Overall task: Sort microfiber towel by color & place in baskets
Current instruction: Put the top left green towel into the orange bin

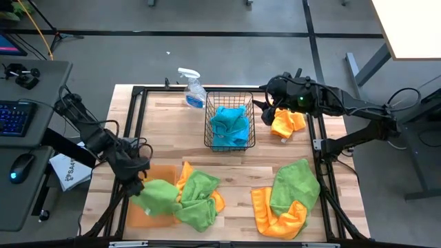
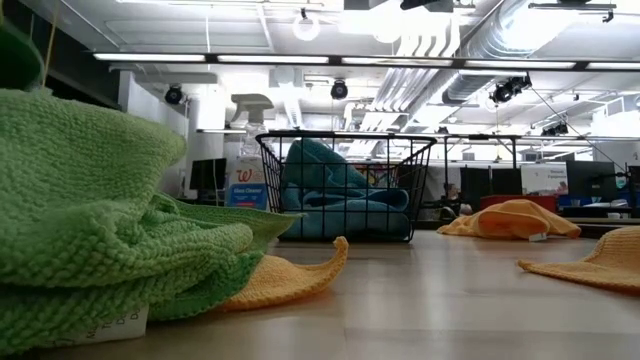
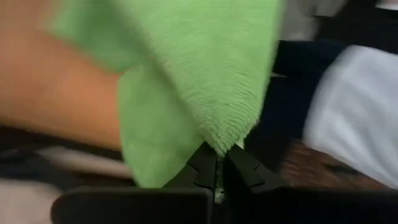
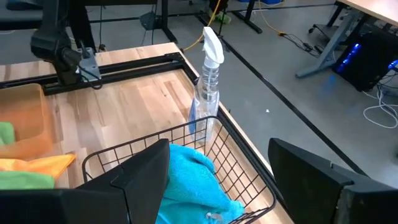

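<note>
High view: left fingers [image 1: 140,183] pinch green towel [image 1: 157,196] over orange tray [image 1: 147,215]

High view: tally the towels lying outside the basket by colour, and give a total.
Green towels: 3, one held by the left gripper.
Orange towels: 3, two partly under green ones.
Total: 6.

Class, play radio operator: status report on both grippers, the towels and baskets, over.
Left gripper shut on green towel over orange tray. Right gripper open by black basket, blue towels inside. Spray bottle beside basket.
</note>
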